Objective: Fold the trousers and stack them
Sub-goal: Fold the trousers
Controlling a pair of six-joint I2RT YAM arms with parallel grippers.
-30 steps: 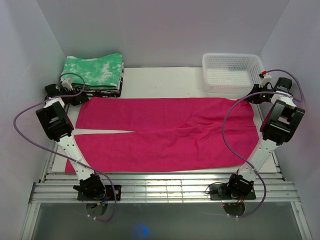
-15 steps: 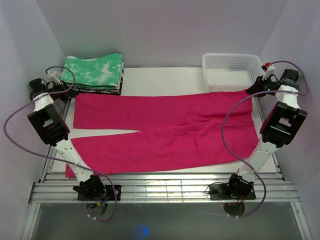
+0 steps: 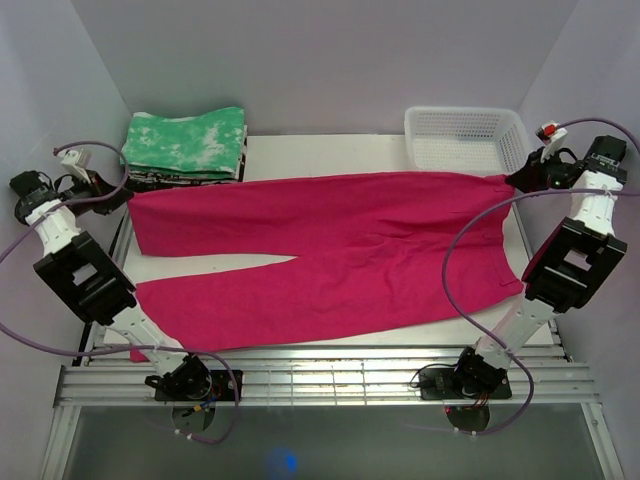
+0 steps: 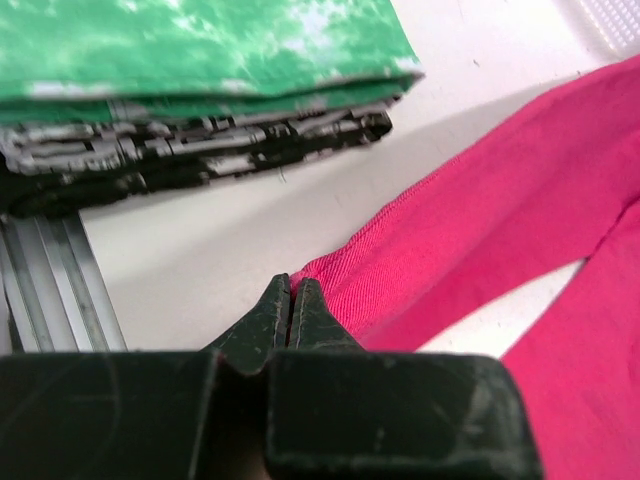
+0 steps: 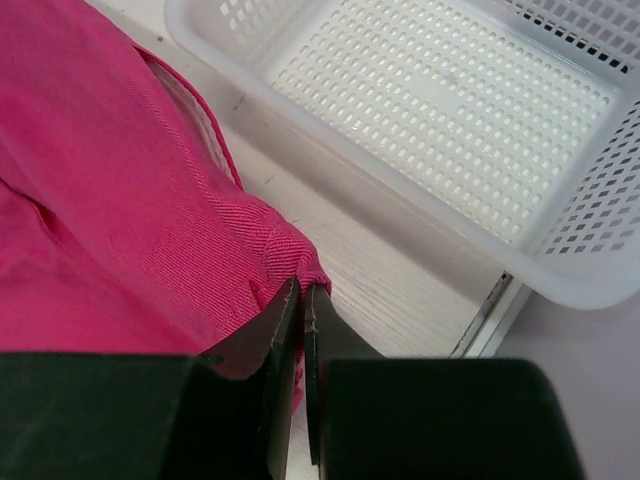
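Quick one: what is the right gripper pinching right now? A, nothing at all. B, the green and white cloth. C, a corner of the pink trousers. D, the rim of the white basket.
C: in the right wrist view the right gripper is shut on a corner of the pink trousers, while the white basket sits apart beside it.

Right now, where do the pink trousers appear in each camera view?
Top external: the trousers spread across the table's middle.
Left wrist: lower right, a leg end pinched by the left gripper.
Right wrist: left side, a corner pinched by the right gripper.
Shared landmark: the white table beneath them.
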